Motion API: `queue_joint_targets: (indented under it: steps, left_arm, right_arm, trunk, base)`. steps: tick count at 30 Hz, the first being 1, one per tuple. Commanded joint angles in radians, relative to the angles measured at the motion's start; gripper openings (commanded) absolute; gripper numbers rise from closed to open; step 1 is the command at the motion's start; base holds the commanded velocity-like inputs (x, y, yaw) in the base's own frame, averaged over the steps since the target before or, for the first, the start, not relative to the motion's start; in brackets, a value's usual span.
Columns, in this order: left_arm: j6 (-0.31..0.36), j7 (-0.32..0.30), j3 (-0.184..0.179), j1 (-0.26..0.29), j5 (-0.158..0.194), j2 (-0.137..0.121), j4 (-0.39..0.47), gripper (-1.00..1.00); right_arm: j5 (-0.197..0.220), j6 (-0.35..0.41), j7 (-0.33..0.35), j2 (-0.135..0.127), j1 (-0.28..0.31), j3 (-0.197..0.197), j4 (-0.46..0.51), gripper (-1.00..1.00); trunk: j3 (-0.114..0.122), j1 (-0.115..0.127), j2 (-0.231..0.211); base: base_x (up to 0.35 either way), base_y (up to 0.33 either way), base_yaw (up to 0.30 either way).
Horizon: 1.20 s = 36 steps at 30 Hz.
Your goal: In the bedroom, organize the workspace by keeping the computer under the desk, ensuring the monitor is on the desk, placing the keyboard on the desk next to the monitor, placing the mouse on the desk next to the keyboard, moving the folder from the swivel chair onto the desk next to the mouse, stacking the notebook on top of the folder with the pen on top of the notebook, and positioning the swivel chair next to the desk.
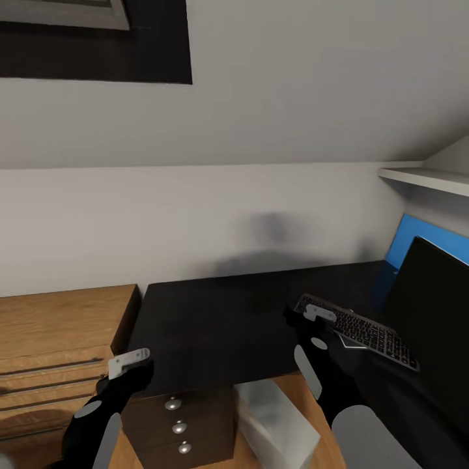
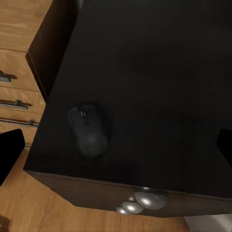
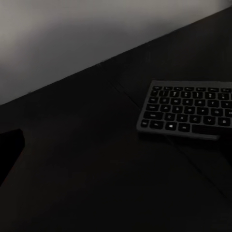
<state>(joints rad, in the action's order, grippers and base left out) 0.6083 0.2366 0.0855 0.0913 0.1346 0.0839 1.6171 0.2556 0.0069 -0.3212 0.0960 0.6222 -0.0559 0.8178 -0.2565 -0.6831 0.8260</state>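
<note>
Home room with a work corner, long black bench (image 1: 234,319) with round silver drawer knobs, flat grey keyboard with black keys (image 1: 365,330), big black screen (image 1: 433,306), wooden chest of drawers (image 1: 58,345), sloped white ceiling

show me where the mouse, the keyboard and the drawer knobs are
mouse (image 2: 88,130), left wrist view, middle of its dark rounded back
keyboard (image 1: 361,329), head view, centre of the key rows
drawer knobs (image 1: 178,427), head view, the middle of the three round silver knobs

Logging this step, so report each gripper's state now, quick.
Left gripper: cannot tell open or shut; holding nothing, above the mouse on the desk.
Right gripper: cannot tell; empty, beside the keyboard.
</note>
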Motion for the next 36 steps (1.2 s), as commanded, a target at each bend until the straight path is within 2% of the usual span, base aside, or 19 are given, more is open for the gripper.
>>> queue_joint_targets:
  steps: [1,10,18,24,36]
  left_arm:
    - [0.004,0.007,0.001,0.001,0.010,0.000,0.001,1.00]
    - [0.005,0.007,0.003,0.001,0.010,0.000,0.001,1.00]
    - [0.005,0.007,0.054,0.001,0.012,0.003,0.001,1.00]
    - [0.005,0.007,0.059,0.001,0.011,0.003,0.001,1.00]
    - [0.005,0.007,0.060,0.001,0.011,0.004,0.001,1.00]
  right_arm:
    - [0.008,0.001,-0.007,-0.001,0.001,-0.003,0.000,1.00]
    - [0.007,0.001,-0.007,-0.002,0.001,-0.003,0.000,1.00]
    - [0.005,0.001,-0.007,-0.002,0.001,-0.004,0.000,1.00]
    - [0.005,0.001,-0.007,-0.002,0.001,-0.004,0.000,1.00]
    - [0.005,0.001,-0.008,-0.001,0.000,-0.004,0.001,1.00]
  trunk:
    - [-0.001,-0.001,0.001]
    - [-0.001,-0.001,0.001]
    - [-0.001,-0.001,0.001]
    - [-0.001,-0.001,0.001]
    - [-0.001,-0.001,0.001]
  base:
    - [0.304,0.000,0.000]
    - [0.187,-0.035,0.000]
    - [0.231,-0.184,0.000]
    - [0.162,-0.154,0.000]
    - [0.169,-0.017,0.000]
